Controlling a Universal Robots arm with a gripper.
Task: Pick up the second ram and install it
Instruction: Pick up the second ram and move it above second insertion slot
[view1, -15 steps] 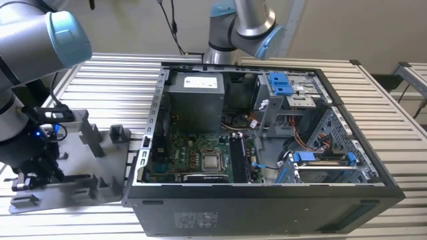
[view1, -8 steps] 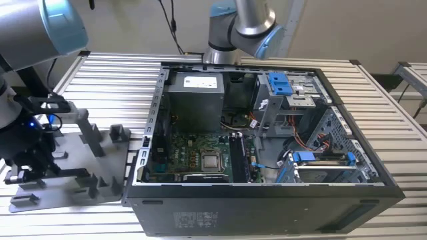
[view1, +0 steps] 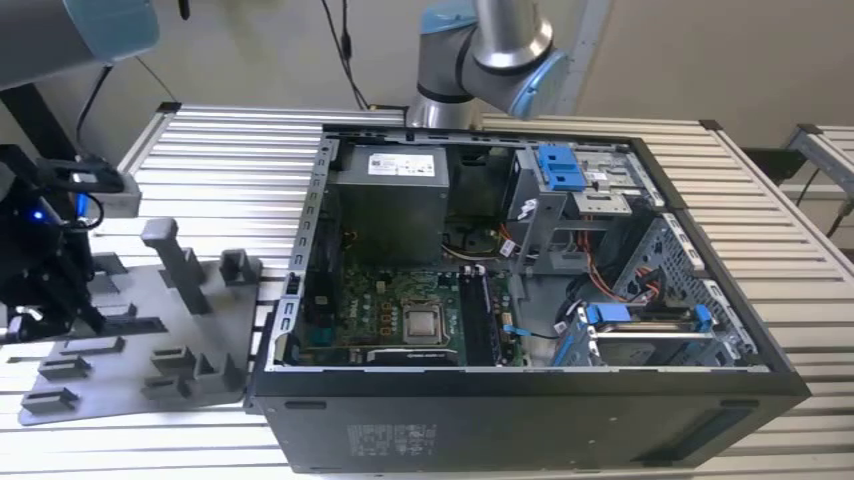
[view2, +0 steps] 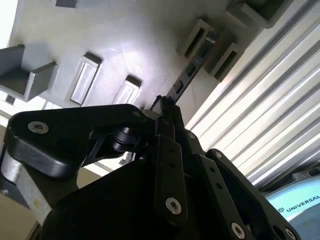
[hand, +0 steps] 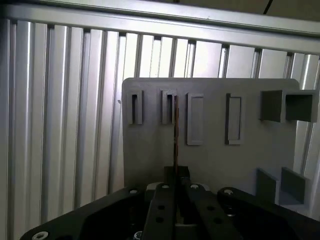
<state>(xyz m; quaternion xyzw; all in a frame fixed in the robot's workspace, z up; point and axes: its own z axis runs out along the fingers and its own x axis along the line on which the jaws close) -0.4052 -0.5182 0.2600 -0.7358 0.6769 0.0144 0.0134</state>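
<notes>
In the first wrist view the second ram shows edge-on as a thin dark stick (hand: 175, 135) (view2: 192, 67). Its far end sits by a slot of the grey holder tray (hand: 215, 160) (view2: 125, 35). My gripper (hand: 175, 187) (view2: 164, 106) is shut on the stick's near end, one black finger on each side. In the exterior view the gripper (view1: 34, 315) hangs low over the tray (view1: 134, 375) at that view's left, beside the open computer case (view1: 534, 420).
The case lies open with the motherboard (view1: 400, 300), power supply (view1: 387, 190) and drive cages (view1: 641, 330) exposed. Upright posts (view1: 180, 265) stand on the tray close to the gripper. Everything rests on a ribbed metal table (view1: 227, 160).
</notes>
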